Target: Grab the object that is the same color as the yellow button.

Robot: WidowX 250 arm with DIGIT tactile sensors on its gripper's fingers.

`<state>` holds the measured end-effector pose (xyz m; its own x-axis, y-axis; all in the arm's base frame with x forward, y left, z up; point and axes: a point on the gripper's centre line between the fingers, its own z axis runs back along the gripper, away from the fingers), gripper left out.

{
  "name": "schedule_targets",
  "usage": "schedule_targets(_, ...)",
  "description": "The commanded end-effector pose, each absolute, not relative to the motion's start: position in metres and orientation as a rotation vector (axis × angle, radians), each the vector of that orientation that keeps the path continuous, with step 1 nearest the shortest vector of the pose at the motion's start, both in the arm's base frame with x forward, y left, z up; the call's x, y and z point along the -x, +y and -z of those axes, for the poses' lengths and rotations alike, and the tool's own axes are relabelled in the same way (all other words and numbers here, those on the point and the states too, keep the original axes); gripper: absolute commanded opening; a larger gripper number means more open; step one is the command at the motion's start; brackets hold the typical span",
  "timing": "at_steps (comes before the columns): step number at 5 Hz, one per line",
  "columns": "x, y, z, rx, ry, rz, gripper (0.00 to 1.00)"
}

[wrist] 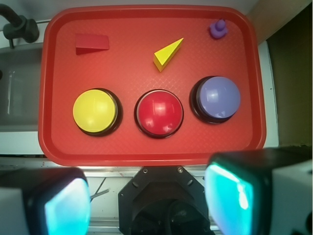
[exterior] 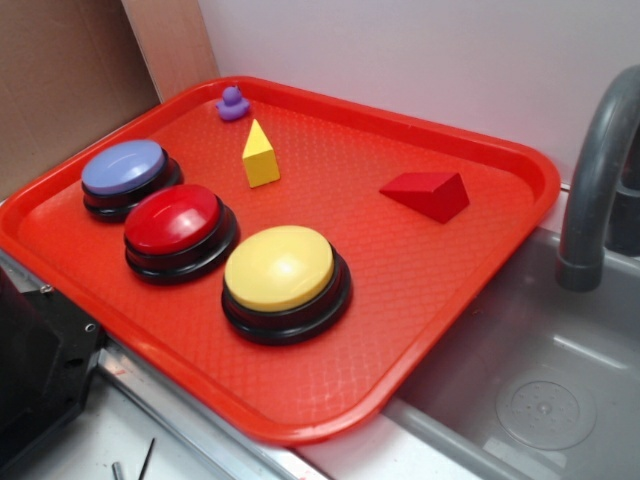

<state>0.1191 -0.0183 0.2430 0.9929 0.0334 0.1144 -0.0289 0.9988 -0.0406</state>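
Red plastic tray [exterior: 480, 260] lies beside a grey sink [exterior: 540, 400] with a grey faucet [exterior: 595, 180] in front of a white wall. Three round buttons stand on it in one row: the yellow button [wrist: 95, 110], a red button [wrist: 159, 113] and a lavender button [wrist: 218, 98]. In the wrist view, the yellow block [wrist: 167, 54] with a pointed top lies at about 12 o'clock from the red button, well apart from it. A red wedge [wrist: 92, 43] lies at 12 o'clock from the yellow button, and a purple duck [wrist: 218, 29] sits near the tray corner. The gripper [wrist: 146, 205] is high above the near tray edge; its two fingers [wrist: 230, 196] stand wide apart and hold nothing.
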Motion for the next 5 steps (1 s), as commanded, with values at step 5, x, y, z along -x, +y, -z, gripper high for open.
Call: schedule_targets(5, -0.195, 0.004, -0.189, 0.103, -0.118, -0.827, 1.0)
